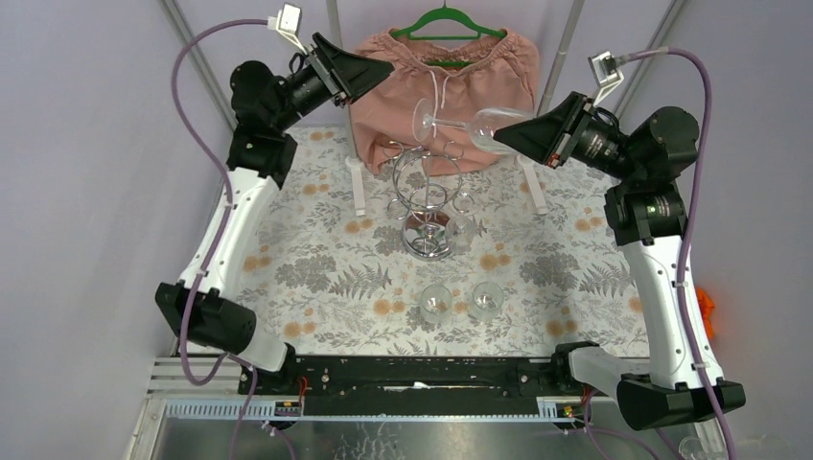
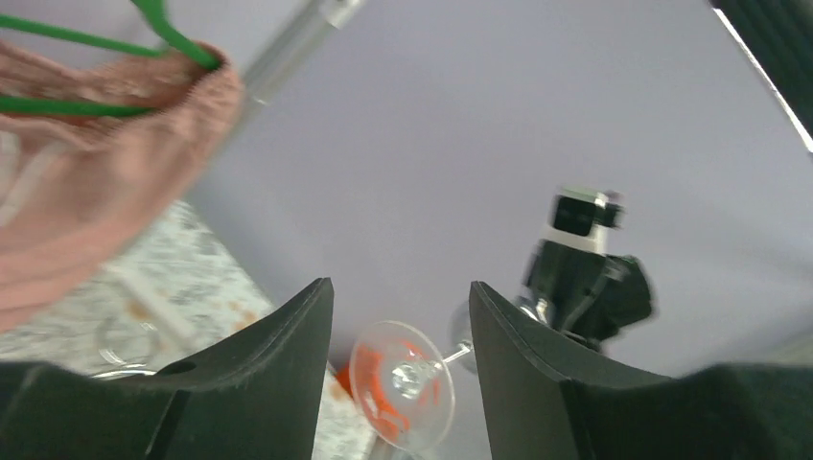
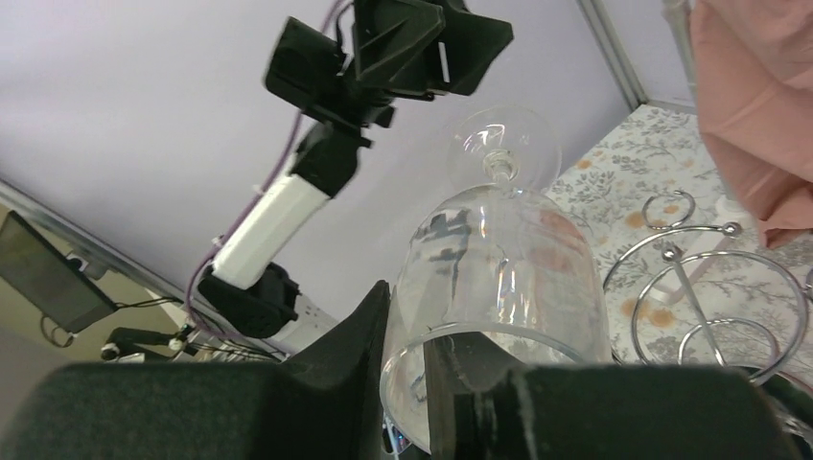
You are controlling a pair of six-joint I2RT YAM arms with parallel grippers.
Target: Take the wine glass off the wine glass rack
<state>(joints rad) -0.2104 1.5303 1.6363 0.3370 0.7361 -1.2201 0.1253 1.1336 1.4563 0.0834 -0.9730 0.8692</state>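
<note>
My right gripper (image 1: 510, 134) is shut on the bowl wall of the wine glass (image 1: 475, 125), one finger inside the rim and one outside (image 3: 412, 316). It holds the glass (image 3: 503, 259) on its side in the air, above and behind the chrome wine glass rack (image 1: 427, 196), with the foot (image 1: 422, 120) pointing left and clear of the wire loops (image 3: 705, 287). My left gripper (image 1: 376, 67) is open and empty, raised at the back left and facing the glass's foot (image 2: 403, 383), which shows beyond its fingers (image 2: 292, 355).
A pink garment (image 1: 451, 81) on a green hanger hangs from a rail with white posts (image 1: 357, 187) behind the rack. Two more glasses (image 1: 436, 302) (image 1: 487, 299) stand on the floral cloth (image 1: 316, 268) in front of the rack.
</note>
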